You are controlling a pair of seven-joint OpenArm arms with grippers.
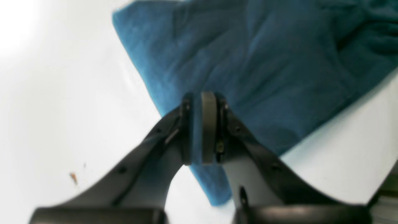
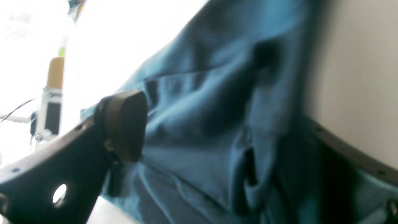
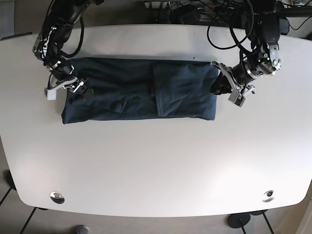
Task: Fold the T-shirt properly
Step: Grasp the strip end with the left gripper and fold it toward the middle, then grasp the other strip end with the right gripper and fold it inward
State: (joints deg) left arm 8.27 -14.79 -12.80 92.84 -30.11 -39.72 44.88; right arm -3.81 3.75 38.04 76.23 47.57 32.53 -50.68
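A dark blue T-shirt lies folded into a long band across the far half of the white table. My left gripper is shut on the shirt's right edge, with blue cloth pinched between its pads; in the base view it sits at the shirt's right end. My right gripper is open at the shirt's left end. One pad shows clearly. The other finger runs along the lower right, partly covered by the blue cloth that lies between the jaws.
Cables and equipment crowd the table's far edge. The table's side edges are close to both arms. A small brown speck marks the table near my left gripper. An upright post stands beyond the right gripper.
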